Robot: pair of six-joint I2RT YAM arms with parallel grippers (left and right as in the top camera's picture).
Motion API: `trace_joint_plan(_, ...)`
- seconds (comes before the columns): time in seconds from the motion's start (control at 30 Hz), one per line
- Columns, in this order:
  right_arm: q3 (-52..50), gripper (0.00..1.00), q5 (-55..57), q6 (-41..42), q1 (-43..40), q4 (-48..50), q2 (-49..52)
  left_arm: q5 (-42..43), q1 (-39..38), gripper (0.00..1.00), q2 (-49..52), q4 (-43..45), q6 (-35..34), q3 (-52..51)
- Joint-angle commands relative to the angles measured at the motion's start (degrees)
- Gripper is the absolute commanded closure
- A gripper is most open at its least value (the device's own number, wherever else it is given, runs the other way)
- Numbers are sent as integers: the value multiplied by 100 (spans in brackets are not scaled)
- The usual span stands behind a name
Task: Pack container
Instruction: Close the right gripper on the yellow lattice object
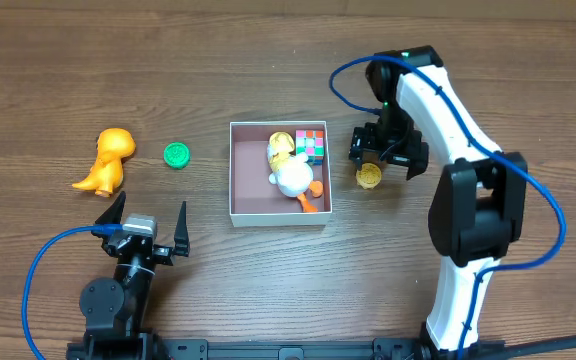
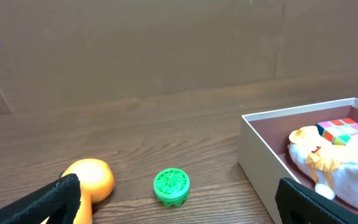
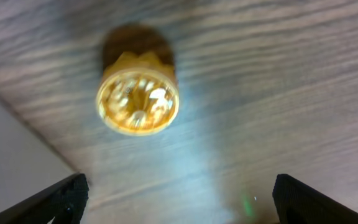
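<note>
overhead view shows the container in the middle of the counter. its white walls are upright and its pinkish-brown floor is partly covered. inside it lie a white and yellow duck toy and a coloured puzzle cube; the cube sits in the far right corner and the duck is touching it. outside the container, on the left, an orange dinosaur toy lies well apart from it, and a green round piece lies between the dinosaur and the container. just beside the right wall of the container there is a yellow round piece.

the right end effector hangs over this yellow piece with its fingers spread wide, released, grasping nothing; this view is blurred. the left end effector is raised at the near edge of the counter, also released, its fingers wide apart and empty, pointing toward the green piece and the dinosaur.
</note>
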Motion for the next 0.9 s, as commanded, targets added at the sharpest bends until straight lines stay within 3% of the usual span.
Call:
trace_joint_plan(0.0,118,2,216,68,13,-11,-592,-17,44,0,-55,2,50,-20)
trace_joint_plan(0.4,-656,1,212,68,66,1187,-658,-17,44,0,-55,2,50,-20)
trace_joint_plan(0.87,-1257,1,105,48,181,1639,-763,-17,42,0,-55,2,50,-20)
